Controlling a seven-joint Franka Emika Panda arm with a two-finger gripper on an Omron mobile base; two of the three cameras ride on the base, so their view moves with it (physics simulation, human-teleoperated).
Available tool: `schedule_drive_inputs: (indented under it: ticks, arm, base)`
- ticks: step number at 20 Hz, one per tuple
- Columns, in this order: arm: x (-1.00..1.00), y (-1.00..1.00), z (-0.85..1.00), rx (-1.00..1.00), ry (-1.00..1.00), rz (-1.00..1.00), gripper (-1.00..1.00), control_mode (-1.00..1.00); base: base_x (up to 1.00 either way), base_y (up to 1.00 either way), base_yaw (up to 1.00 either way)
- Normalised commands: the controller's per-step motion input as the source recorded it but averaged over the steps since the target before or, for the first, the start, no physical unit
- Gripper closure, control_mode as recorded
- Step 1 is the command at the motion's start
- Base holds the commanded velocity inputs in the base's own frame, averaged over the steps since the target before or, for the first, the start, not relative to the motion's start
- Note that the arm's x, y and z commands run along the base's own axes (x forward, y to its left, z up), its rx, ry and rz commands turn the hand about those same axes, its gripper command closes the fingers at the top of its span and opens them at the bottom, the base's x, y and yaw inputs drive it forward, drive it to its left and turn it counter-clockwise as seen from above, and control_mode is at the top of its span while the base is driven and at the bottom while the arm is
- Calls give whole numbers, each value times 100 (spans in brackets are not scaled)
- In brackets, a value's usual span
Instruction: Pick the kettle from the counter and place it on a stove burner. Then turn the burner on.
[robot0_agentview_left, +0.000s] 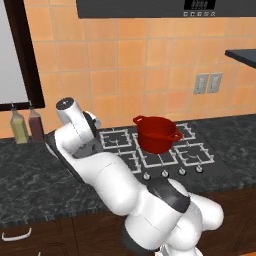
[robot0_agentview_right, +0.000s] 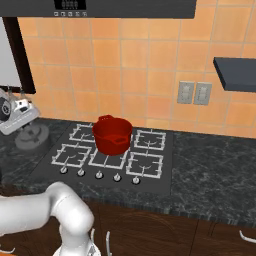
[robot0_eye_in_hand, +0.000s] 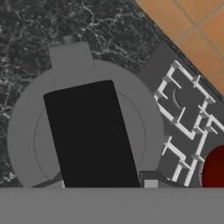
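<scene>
Nearest the hand camera: the kettle (robot0_eye_in_hand: 85, 131), seen from directly above. Its grey round body spans most of the hand view, the broad black handle (robot0_eye_in_hand: 92, 135) runs across the top, and the short spout (robot0_eye_in_hand: 72, 61) points toward the upper edge of that view. The finger tips cannot be made out against the handle, so whether the gripper is released or clenched cannot be told.

Right base view: kettle (robot0_agentview_right: 31, 136) is at the counter (robot0_agentview_right: 210, 175), just beside the left edge of the stove (robot0_agentview_right: 155, 177), apart from the grates. The gripper (robot0_agentview_right: 20, 114) is directly over the kettle; contact cannot be judged from this angle.

Left base view: the white arm (robot0_agentview_left: 105, 175) blocks the kettle. The counter (robot0_agentview_left: 30, 180) runs left and right of the stove.

Relative to the kettle:
- Nearest stove burner (robot0_agentview_right: 82, 132) is the back-left grate, just to its right; a second grate (robot0_agentview_right: 72, 155) lies in front of that one. The same grates appear at the right of the hand view (robot0_eye_in_hand: 188, 105).
- Red pot (robot0_agentview_right: 113, 134) stands on the middle of the stove, further right, well apart from the kettle. A dark red edge of it (robot0_eye_in_hand: 215, 168) shows at the lower right of the hand view.
- Row of small silver knobs (robot0_agentview_right: 99, 175) lines the front edge of the stove.
- Two bottles (robot0_agentview_left: 27, 125) stand on the counter by the wall, left of the arm in the left base view.
</scene>
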Motion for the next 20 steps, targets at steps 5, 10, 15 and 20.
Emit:
schedule_drive_inputs:
  ticks: [5, 10, 15, 20]
  arm:
    - [52, -100, 3, 7, -5, -19, 100, -100]
    - [39, -82, 0, 5, 5, -15, 100, -100]
    - [18, -22, 0, 0, 10, -5, 100, -100]
    - [29, -37, -3, -5, -4, -1, 100, -100]
  base:
    - [0, 0, 0]
    - [0, 0, 0]
    - [0, 0, 0]
    - [0, 0, 0]
